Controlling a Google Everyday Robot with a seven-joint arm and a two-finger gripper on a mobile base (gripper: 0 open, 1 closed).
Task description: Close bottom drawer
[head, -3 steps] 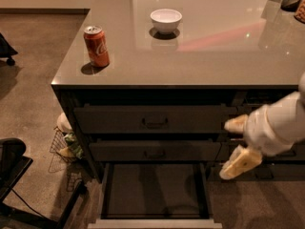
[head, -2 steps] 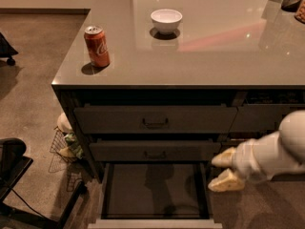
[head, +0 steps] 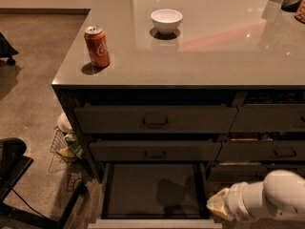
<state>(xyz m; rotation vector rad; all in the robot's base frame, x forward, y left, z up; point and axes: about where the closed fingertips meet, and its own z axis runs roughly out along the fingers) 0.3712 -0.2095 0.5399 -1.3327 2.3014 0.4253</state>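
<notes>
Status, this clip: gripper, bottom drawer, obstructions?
Gripper low right, beside bottom drawer front corner. Drawer pulled out, not closed. Nothing visible in its path.

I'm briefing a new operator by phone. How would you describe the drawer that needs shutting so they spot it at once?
Under the grey counter with the red can, find the wide left drawer stack. The bottom drawer is lowest, just left of the tool. Unlike the two shut fronts above, it stands pulled out, showing a dark flat interior.
</notes>
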